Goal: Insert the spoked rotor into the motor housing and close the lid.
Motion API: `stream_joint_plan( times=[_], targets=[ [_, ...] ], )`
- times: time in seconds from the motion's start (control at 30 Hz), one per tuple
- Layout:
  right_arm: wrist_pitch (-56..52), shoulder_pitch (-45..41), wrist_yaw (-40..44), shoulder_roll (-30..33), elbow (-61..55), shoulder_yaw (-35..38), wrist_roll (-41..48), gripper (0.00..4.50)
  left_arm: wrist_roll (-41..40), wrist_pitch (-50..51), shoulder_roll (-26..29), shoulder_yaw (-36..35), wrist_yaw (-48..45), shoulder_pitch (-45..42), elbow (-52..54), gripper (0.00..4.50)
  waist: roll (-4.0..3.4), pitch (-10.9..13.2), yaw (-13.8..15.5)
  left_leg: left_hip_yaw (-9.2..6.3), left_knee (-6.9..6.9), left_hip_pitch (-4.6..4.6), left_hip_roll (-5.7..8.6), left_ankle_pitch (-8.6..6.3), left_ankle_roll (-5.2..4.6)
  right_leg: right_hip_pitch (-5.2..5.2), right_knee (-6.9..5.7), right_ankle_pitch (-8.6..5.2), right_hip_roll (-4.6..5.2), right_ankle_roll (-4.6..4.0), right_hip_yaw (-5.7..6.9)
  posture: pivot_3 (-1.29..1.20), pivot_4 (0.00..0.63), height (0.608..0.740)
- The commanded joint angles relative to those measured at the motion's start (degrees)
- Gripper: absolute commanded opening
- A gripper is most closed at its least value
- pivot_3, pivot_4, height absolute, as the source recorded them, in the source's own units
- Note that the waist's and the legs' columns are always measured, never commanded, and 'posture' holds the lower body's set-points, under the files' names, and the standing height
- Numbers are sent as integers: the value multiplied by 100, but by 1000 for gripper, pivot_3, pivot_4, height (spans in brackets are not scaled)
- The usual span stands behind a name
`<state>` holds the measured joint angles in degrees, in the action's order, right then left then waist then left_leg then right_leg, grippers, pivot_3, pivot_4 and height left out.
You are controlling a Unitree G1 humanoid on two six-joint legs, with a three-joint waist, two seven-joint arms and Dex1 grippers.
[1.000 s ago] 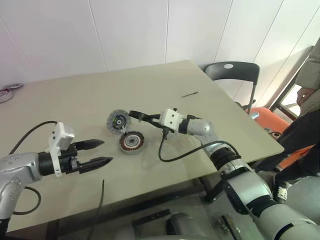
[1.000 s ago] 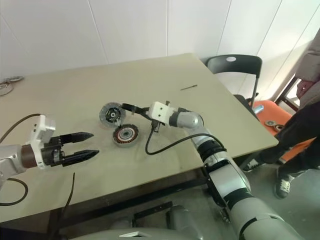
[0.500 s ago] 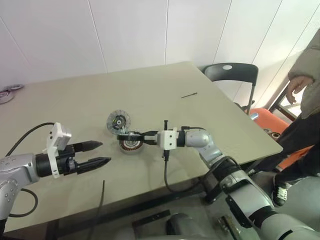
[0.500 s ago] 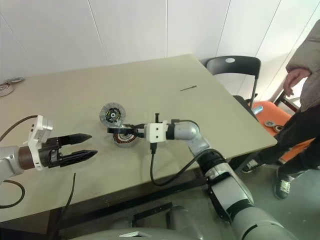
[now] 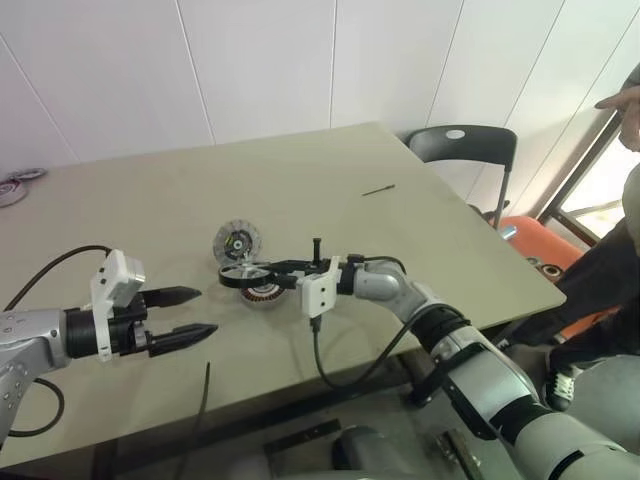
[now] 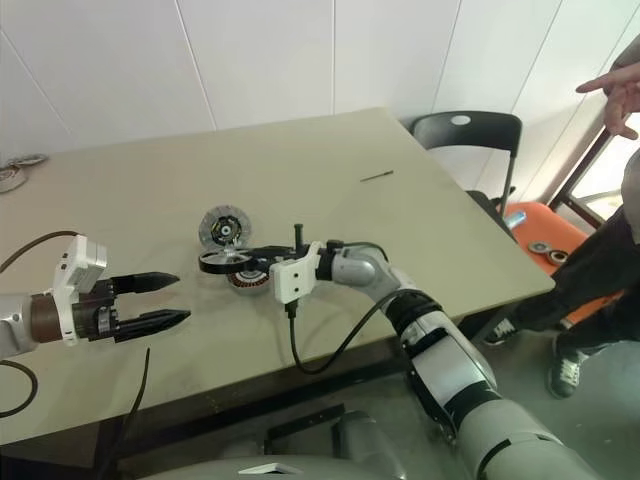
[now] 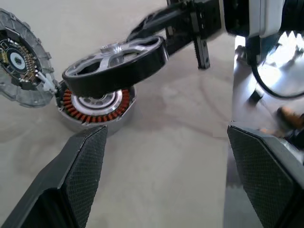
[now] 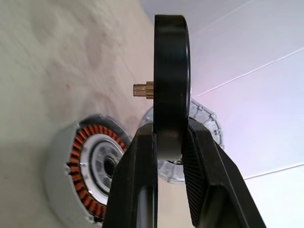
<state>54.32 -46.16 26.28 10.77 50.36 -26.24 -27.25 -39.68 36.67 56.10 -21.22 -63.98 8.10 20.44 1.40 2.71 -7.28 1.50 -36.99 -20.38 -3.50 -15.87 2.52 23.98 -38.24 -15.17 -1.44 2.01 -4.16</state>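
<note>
**Rotor held flat right over the housing**

So, nearest the camera on the left, the left claw (image 5: 195, 312) hangs over the near part of the table (image 5: 420, 215) with its two black fingers spread wide apart and nothing between them. It points toward the parts in the middle but sits well apart from them. A loose black cable (image 5: 203, 400) lies on the table just below it.

Further in, the right claw (image 5: 262, 271) reaches across from the right, pointing to the left, and it's clenched on the spoked rotor (image 7: 115, 64) — the fingers pinch the dark rim from both faces, which the right wrist view shows nicely. The rotor is turned roughly flat, spokes up, with a slight tilt, and a small brass-coloured shaft (image 8: 143, 89) sticks out of its underside toward the table.

Right below it sits the motor housing (image 7: 95, 105), flat on the table with its ring of copper windings facing up. The rotor hovers over it, partly covering it from above, and doesn't look seated — there's a visible gap between them in the left wrist view.

Just behind the housing, touching or nearly touching its edge, lies the lid (image 5: 236, 241).

Farther back a thin dark stick-like thing (image 5: 379, 189) lies alone on the table. Beyond the far right corner stands a black chair (image 5: 465, 145).
</note>
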Motion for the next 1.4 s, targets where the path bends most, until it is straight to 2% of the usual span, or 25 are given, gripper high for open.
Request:
stream_joint_plan(
  times=[0.03, 0.33, 0.6, 0.87, 1.2, 1.4],
  targets=[
    [251, -256, -556, -5, 80, -47, -271, 400, 166, -268, 99, 5, -149, -182, -86, 4325, 2, 0, 0, 1, 0, -1, 0, 0, 0, 1, 0, 0, 0, 0, 0, 0, 0, 740],
    [468, -481, -1843, 58, 454, -486, -1293, 400, 330, -440, 52, 92, -350, -336, -247, 4325, 4, -2, -2, 2, 0, -1, 0, 0, 0, 1, -1, 1, 0, 0, -3, 0, 0, 740],
    [386, -775, -3034, 92, 950, -944, -2016, 400, 34, -205, -21, -90, -328, -125, -50, 4325, 5, -2, -6, 2, -1, -1, 0, 0, 0, 2, -1, 1, 0, -1, -7, 0, 0, 740],
    [306, -994, -3563, 106, 1290, -1160, -2228, 400, 282, -470, -113, -350, -232, 587, 180, 4325, 6, -3, -13, 0, 1, -1, 0, 0, 0, 4, -1, 1, 0, -1, -11, 0, 0, 740],
    [216, -1123, -3803, 15, 1454, -1289, -2297, 400, -38, -225, -51, -981, -134, 513, 95, 4325, 10, -6, -14, 0, 0, 0, 0, 0, -1, 4, -2, 1, 0, -1, -11, 0, 0, 740],
    [-74, -1189, -4171, 47, 1613, -1483, -2553, 400, 32, -177, 17, -1096, -151, 546, 126, 4325, 10, -5, -16, -2, 0, 0, 0, 0, 0, 4, -2, 1, -1, -1, -11, 0, 0, 740]
  ],
)
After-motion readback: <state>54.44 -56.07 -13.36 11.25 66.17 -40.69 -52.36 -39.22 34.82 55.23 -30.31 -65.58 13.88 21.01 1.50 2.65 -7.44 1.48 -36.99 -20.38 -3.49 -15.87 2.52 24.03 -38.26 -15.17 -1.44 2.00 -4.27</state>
